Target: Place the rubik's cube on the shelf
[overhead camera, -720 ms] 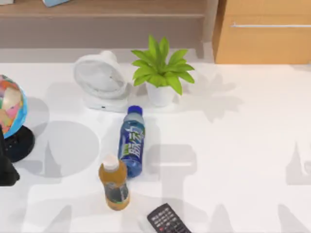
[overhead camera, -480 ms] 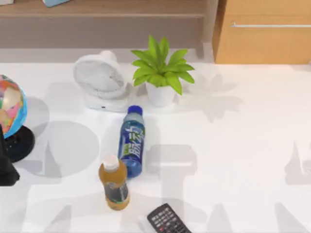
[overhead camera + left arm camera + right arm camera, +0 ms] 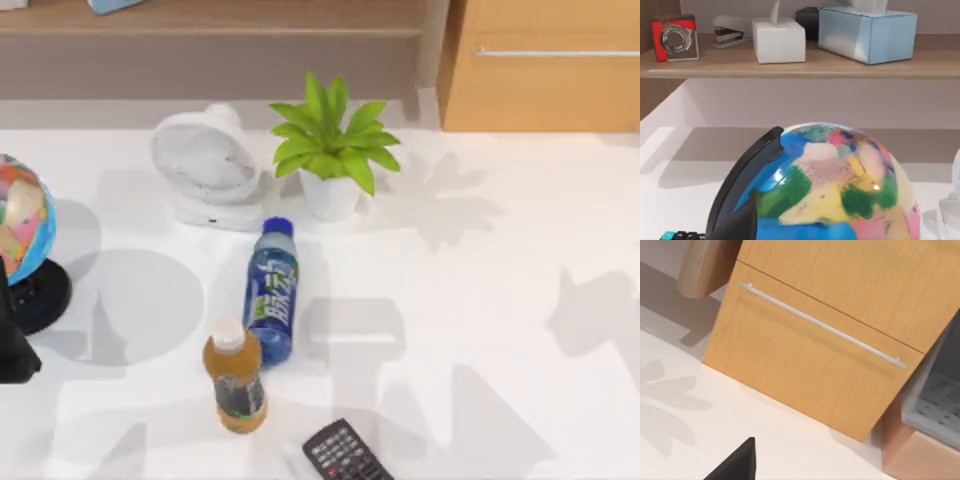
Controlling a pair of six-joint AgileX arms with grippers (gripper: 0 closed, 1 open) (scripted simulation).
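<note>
Right-hand shadows shifted left; left arm (image 3: 12, 345) sits cut off beside globe (image 3: 20, 215).

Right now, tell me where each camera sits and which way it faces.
Top view: above the table, looking down on bottles, fan and plant; a dark part of the left arm at its left edge.
Left wrist view: low behind the globe, facing the shelf.
Right wrist view: facing the cabinet drawer; a dark gripper tip.
Shared: globe and shelf, top and left wrist; drawer, top and right wrist.

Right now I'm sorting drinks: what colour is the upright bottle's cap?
White, on the amber bottle; the top view shows it best.
</note>
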